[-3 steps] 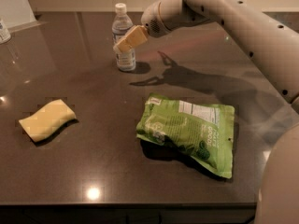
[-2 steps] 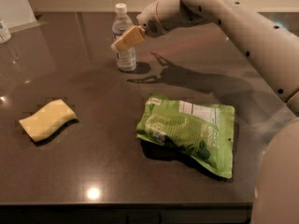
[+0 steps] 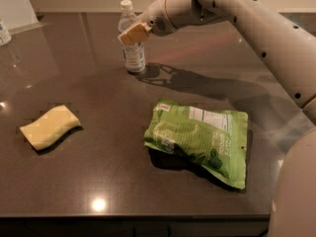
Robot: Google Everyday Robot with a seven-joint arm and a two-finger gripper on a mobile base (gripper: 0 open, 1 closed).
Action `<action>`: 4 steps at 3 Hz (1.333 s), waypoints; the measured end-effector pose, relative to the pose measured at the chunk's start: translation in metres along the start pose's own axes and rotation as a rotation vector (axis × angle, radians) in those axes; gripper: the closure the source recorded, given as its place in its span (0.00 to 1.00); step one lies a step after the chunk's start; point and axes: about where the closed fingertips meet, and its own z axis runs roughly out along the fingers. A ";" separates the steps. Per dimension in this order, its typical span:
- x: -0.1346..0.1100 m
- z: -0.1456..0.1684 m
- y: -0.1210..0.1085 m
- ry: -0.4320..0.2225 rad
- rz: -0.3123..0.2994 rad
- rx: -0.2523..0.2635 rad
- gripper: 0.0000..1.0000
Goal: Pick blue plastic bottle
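Bottle (image 3: 133,58) is noted upright on the counter (image 3: 98,181), toward the far edge, with its white cap on top and its label turned to the camera. It stands well apart from the sponge (image 3: 50,126) at the left and the bag (image 3: 197,139) in the middle, so a sideways approach is left unobstructed. A container (image 3: 4,32) is partly seen at the far left edge and is not concerned.

Gripper (image 3: 134,33) is placed at the bottle's shoulder, just under the neck, and its tan pad overlaps the upper body as viewed. It is partly open and not yet clamped, but contact cannot be told. The arm (image 3: 256,28) is reached in from the right with the wrist held roughly level. This is judged to suit a side grasp on a tall, upright object.

The base is taken to be resting on the counter, so the lift is judged not yet done. The step in hand is judged to be the final alignment or the closing.

Caution is recorded. The bottle is expected to be light and thin-walled, so a high grip may tip it if only one side is met first, and a hard squeeze may buckle it.
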 end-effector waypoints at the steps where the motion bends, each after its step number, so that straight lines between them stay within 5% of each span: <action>1: -0.010 -0.014 0.008 -0.031 -0.009 -0.015 0.85; 2: -0.026 -0.042 0.020 -0.087 -0.018 -0.036 1.00; 4: -0.066 -0.095 0.060 -0.155 -0.092 -0.131 1.00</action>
